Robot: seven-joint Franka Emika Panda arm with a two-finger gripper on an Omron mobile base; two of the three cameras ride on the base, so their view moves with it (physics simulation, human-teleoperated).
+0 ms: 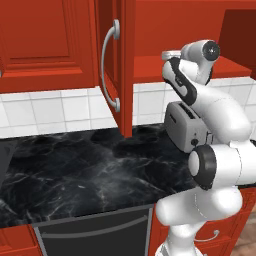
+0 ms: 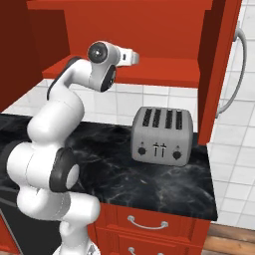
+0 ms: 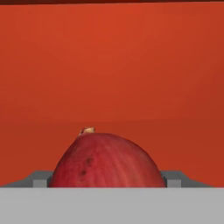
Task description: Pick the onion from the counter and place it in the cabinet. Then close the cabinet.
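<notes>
The hand (image 3: 107,183) pinches the onion (image 3: 107,162) inside the open cabinet (image 2: 164,69), above the toaster (image 2: 162,135). Setting it down and shutting the doors are left.

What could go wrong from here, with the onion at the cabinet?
1. The onion sits between the hand's fingers against the red cabinet interior; being round, it may roll off the shelf once released.
2. The toaster stands right below the arm; a low withdrawal could clip it.
3. Both doors stand open, and the left door is near the arm's retreat path.
</notes>
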